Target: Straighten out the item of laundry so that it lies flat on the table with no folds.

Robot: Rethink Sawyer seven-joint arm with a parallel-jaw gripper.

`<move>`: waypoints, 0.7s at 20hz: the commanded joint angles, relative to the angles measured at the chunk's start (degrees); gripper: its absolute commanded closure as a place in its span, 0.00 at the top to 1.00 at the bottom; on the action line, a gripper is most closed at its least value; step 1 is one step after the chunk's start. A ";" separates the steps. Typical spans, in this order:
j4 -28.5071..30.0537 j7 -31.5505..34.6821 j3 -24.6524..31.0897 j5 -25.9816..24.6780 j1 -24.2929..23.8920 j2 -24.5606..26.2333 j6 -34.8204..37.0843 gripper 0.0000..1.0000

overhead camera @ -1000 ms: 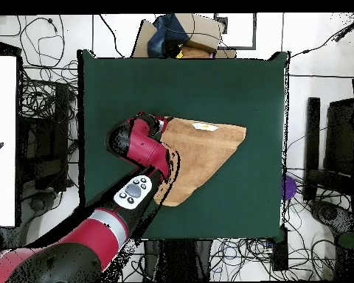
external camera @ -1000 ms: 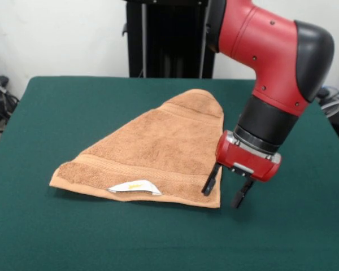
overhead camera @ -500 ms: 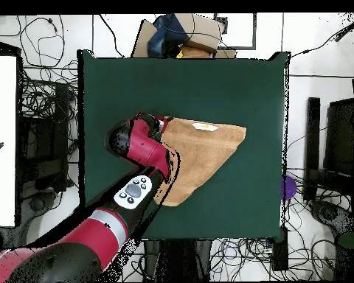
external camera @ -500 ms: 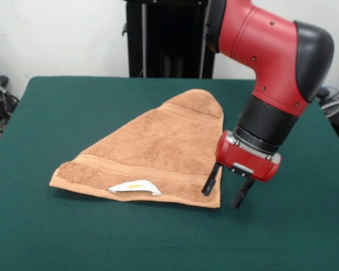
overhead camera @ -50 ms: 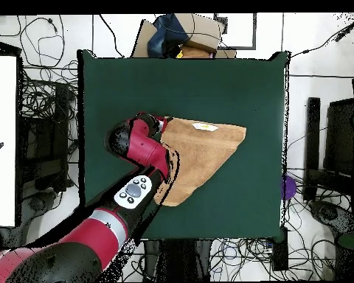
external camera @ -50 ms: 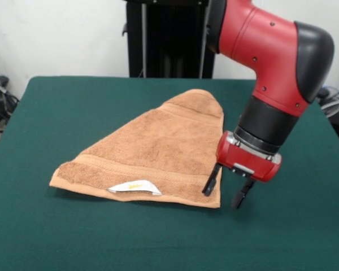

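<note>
Off the worktop, tangled cables (overhead camera @ -50 ms: 43,99) sprawl over the pale floor along one side. A cardboard box (overhead camera @ -50 ms: 197,35) with something dark blue on it sits just past one edge. A white panel (overhead camera @ -50 ms: 1,140) stands further out, and a small purple object (overhead camera @ -50 ms: 287,187) lies beyond the opposite edge.

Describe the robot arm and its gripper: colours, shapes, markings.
The arm has glossy red rounded shells with black joint caps and a black wrist collar. The gripper has a red boxy body with two thin black fingers. Overhead, a grey button pad shows on the arm.
</note>
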 commanded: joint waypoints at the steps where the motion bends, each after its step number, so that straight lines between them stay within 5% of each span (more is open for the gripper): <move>1: -0.94 14.43 8.50 0.23 -0.67 3.38 4.34 1.00; 14: -2.08 14.26 7.85 0.27 -0.53 5.15 4.66 1.00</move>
